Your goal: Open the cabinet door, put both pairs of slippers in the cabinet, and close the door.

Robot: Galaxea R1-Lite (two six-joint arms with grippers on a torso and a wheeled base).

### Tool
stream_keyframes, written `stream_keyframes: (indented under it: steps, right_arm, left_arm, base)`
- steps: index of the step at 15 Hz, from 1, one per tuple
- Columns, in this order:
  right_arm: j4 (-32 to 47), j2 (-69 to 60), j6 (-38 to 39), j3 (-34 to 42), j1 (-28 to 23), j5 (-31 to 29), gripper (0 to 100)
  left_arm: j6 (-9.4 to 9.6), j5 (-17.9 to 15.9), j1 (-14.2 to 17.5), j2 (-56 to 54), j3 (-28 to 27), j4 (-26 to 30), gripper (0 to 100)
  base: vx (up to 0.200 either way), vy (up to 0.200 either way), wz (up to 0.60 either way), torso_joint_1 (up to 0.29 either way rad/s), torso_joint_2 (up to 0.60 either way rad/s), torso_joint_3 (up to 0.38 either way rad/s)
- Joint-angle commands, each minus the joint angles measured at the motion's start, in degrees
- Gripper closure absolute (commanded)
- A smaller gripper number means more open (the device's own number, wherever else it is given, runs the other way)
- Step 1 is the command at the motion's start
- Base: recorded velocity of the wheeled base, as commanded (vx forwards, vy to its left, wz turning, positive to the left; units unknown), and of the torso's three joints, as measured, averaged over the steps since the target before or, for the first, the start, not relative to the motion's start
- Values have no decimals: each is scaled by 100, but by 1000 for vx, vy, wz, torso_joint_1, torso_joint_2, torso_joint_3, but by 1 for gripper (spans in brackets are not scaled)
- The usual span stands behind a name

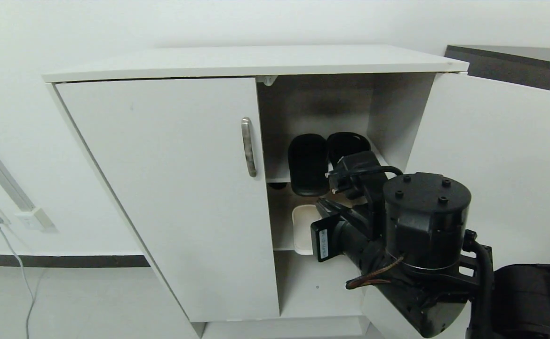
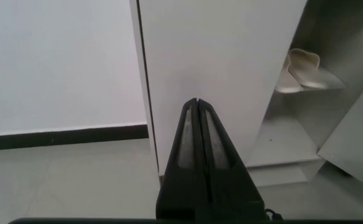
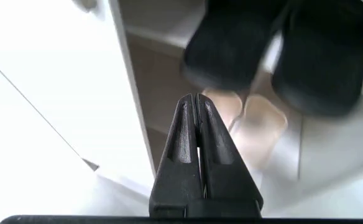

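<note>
I am pressing the 2 fingers of my right gripper point(image 3: 198, 102) tight together, and they are gripping nothing. It is hovering inside the open right half of the cabinet point(image 1: 256, 59), just in front of the shelves, its tip pointing between the 2 pairs. The black slippers point(image 1: 308, 165) are lying side by side on the upper shelf point(image 1: 277, 179), both of them hanging over its front edge. The cream slippers point(image 1: 304, 228) are sitting 1 level down, on the middle shelf point(image 1: 282, 223), also poking out past its front edge.

I am holding my left gripper point(image 2: 197, 106) pinched shut too, with nothing in it. It is hanging low above the floor point(image 2: 76, 180), aiming at the left door point(image 1: 162, 188). That door is sitting shut, its handle point(image 1: 249, 147) along its inner edge. The right door point(image 1: 491, 165) is standing swung wide open, and my right arm is passing beside it.
</note>
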Motion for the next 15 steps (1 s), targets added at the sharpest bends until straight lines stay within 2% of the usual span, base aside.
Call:
stream_keyframes:
  steps: [1, 8, 15]
  right_arm:
    - [-3, 19, 2, 8, -3, 8, 100]
    - [6, 98, -42, 157, -56, 34, 100]
    - [-3, 106, -60, 236, -73, 52, 100]
  left_arm:
    - [-1, 1, -8, -1, 2, -1, 100]
    - [-1, 1, 1, -1, 2, -1, 100]
    - [-1, 1, -8, -1, 2, -1, 100]
  base:
    - [-200, 0, 0, 2, -2, 7]
    - [-200, 0, 0, 3, 0, 2]
    - [0, 0, 0, 0, 0, 0]
